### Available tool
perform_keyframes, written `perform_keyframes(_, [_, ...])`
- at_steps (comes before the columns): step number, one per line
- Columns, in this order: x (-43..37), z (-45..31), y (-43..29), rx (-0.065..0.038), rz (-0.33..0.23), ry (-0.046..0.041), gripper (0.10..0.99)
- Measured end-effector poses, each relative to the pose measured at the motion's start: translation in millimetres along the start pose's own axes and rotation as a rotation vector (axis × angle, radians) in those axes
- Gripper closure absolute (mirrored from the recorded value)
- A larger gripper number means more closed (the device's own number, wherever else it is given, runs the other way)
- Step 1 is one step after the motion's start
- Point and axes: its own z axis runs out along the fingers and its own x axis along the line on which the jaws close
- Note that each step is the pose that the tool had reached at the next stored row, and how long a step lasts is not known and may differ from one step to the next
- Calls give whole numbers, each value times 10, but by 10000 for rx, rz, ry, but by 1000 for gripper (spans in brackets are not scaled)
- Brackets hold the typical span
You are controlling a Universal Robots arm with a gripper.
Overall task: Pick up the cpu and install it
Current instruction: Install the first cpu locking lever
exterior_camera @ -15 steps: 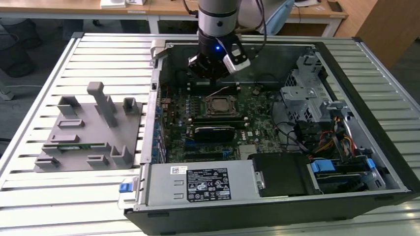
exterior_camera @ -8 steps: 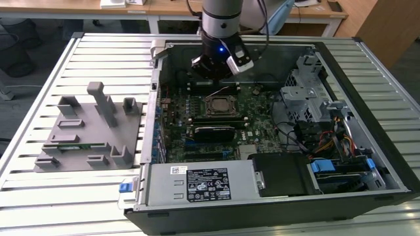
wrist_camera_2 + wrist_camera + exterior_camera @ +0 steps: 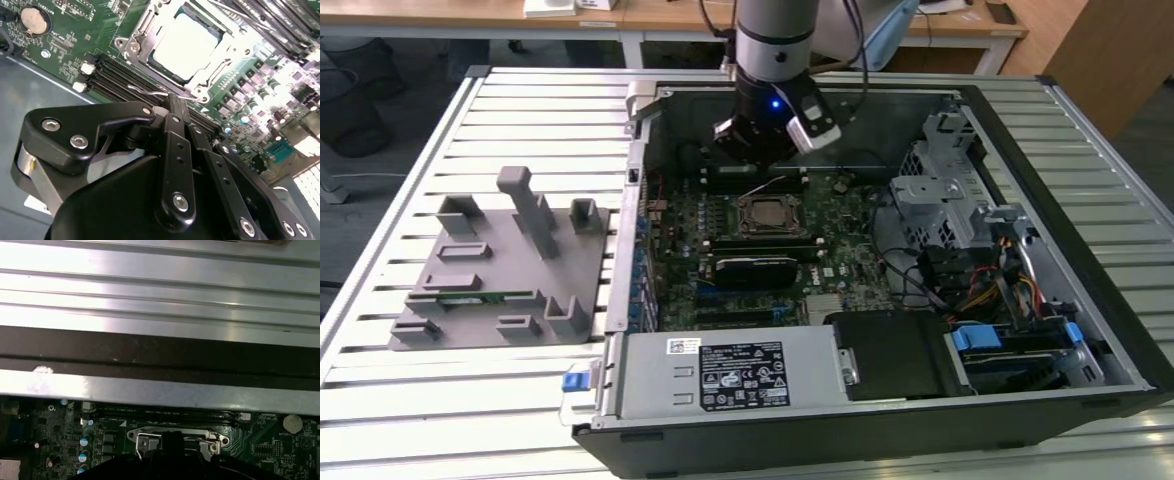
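Cpu [image 3: 187,45], the small flat square chip with the silvery-white metal top: where do you have it?

You have it lying flat in the square metal-framed socket [image 3: 135,47] on the green motherboard [image 3: 60,45], framed on all sides. It is not in the tool.

And the tool [image 3: 173,102]?

In the second wrist view your black tool looks clenched, with nothing between its tips. It hangs just beside the socket, its tips close over the thin silver wire lever [image 3: 145,91] at the socket's edge.

So which step is this?

My judgement is that the placing is done and you are on the securing end of the install. I cannot tell whether the lever is latched.

What does a move from here call for?

It calls for small, steady travel. The tips are close to the lever and the cpu is near them, so a sideways slip could catch the wire or scrape the frame.

What stands around?

The long black memory slots [image 3: 120,75] run right beside the tips, and a round silver coin battery [image 3: 34,19] sits farther off. In the exterior view the black case wall [image 3: 1121,330] and the grey drive cage [image 3: 934,190] hem the arm in. The grey plastic fixture [image 3: 494,290] rests well apart on the slatted metal desk [image 3: 400,400].
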Motion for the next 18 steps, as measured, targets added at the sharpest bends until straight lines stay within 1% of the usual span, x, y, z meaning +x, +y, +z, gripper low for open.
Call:
perform_keyframes(4, [-21, 22, 21, -2, -44, 2, 980])
perform_keyframes(8, [-34, 39, 25, -5, -333, 26, 980])
perform_keyframes(13, [-80, 62, 45, -7, -335, 25, 980])
perform_keyframes(18, [-96, 90, 67, 1, -336, 25, 980])
